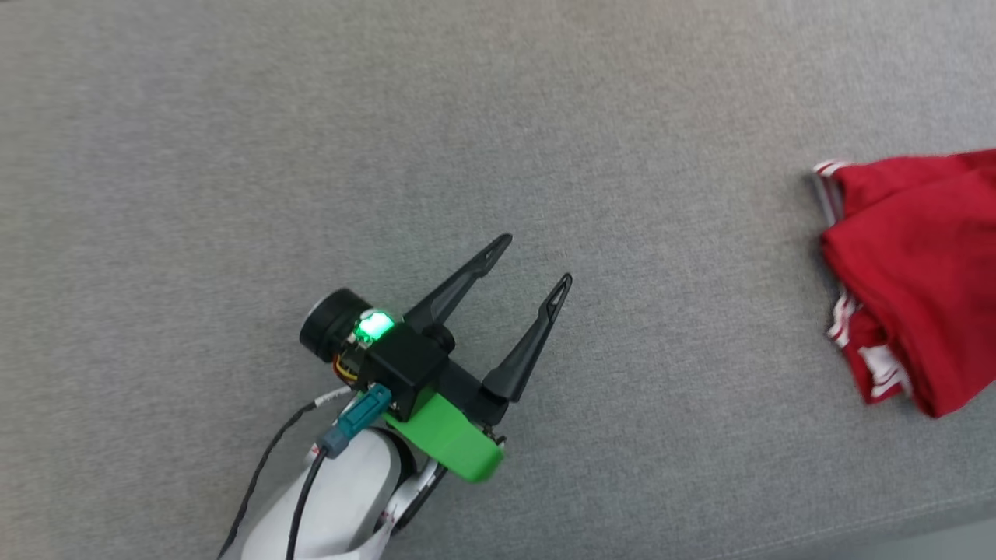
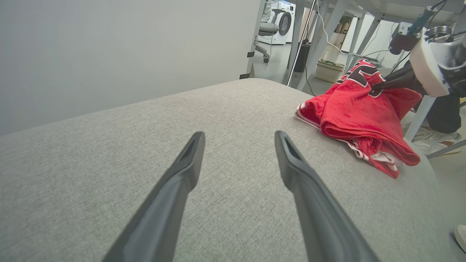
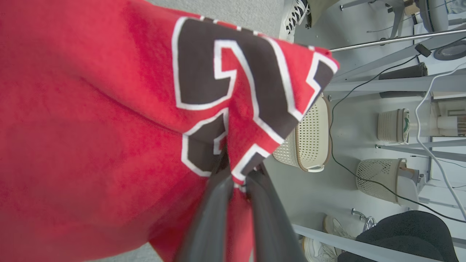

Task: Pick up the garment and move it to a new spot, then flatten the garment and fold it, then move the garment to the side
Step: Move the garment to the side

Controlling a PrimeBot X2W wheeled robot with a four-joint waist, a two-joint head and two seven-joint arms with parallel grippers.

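The red jersey (image 1: 910,264) is lying bunched at the right edge of the grey fabric surface (image 1: 233,155), its lettered part being pinched by the right gripper (image 3: 236,171). The left gripper (image 1: 537,260) is hovering wide open and empty, well apart.

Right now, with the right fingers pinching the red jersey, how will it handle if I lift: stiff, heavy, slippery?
Likely floppy: the jersey sags in loose folds from where the right fingers pinch it. Probably light, since that thin pinch holds up a corner. The rest of it lies on the grey surface, so it may drag.
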